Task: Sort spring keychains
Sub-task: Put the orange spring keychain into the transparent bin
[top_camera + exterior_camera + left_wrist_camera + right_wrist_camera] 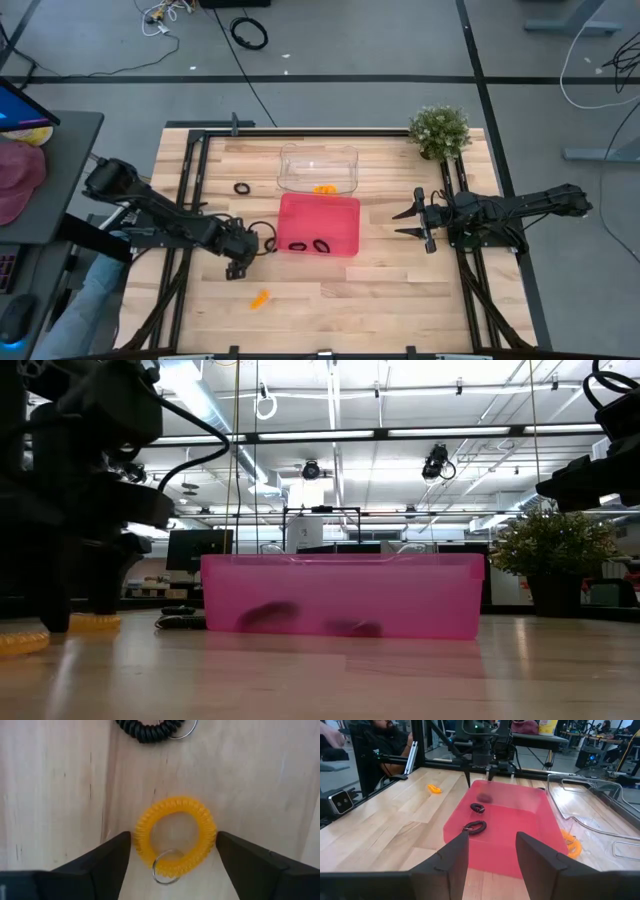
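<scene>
Left hand [172, 855] straddles an orange keychain [175, 839], fingers apart.

Grey floor [400, 40] crossed by dark seams, loose white cable [165, 15] and a coiled black cable [249, 33] lying on it, long ceiling strip lights [330, 435] overhead, desks with monitors [195, 548] behind, potted plant [439, 131] at the pale wooden table [330, 300] corner

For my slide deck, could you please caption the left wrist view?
The left hand, fingers open, straddles an orange spring keychain lying on the wooden table.
</scene>
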Robot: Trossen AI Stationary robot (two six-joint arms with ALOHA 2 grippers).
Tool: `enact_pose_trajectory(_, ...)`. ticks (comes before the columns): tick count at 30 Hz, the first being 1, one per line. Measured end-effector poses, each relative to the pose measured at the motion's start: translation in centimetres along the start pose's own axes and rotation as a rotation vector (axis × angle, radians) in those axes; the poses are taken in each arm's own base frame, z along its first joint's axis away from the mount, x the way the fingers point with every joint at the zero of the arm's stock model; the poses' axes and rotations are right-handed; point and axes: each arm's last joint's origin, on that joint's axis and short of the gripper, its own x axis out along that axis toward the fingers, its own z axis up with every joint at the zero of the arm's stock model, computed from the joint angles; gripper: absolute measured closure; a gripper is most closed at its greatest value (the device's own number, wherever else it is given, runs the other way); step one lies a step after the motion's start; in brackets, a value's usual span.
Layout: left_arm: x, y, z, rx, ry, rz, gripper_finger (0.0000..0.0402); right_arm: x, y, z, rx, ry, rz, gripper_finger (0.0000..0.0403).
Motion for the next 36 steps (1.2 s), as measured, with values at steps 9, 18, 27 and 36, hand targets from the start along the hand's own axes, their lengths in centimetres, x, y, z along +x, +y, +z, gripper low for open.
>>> enact_pose_trajectory(9,0.0,0.2,0.0,-0.014,0.025,-0.039,0.0171,0.0,0.0,0.0,0.000,0.000,0.000,0.0237)
enact_pose_trajectory(18,-0.5,0.1,-0.2,-0.022,0.150,-0.125,0.0383,0.0,0.0,0.0,0.000,0.000,0.000,0.0237)
enact_pose_trajectory(27,-2.1,-1.0,0.4,0.052,0.172,-0.083,0.0393,0.0,0.0,0.0,0.000,0.000,0.000,0.0237)
enact_pose_trajectory(36,-5.4,-2.5,1.9,0.212,-0.003,0.175,0.0395,0.0,0.0,0.0,0.000,0.000,0.000,0.0237)
